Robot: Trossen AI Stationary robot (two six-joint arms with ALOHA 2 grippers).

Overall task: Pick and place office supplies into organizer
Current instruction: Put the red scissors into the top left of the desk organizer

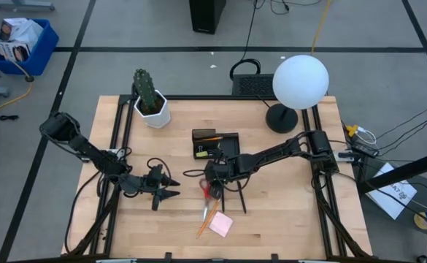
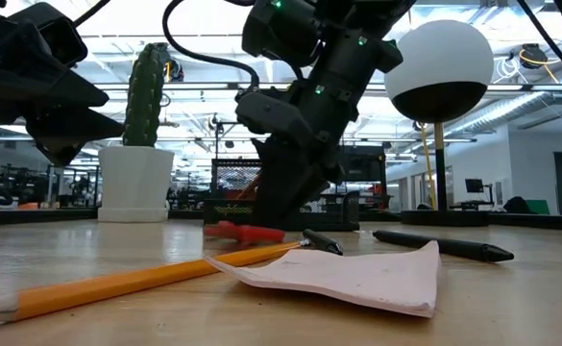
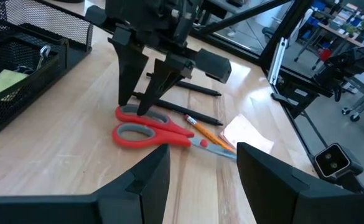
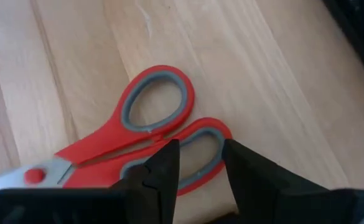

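Right gripper: fingers apart, straddling one red scissors handle loop at centre frame, poised to clamp. Left gripper: open, waiting centre-left.

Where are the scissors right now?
In the high view the scissors lie flat on the table just in front of the organizer, their handles under the right end effector, with the pencil and pink pad by the blades.
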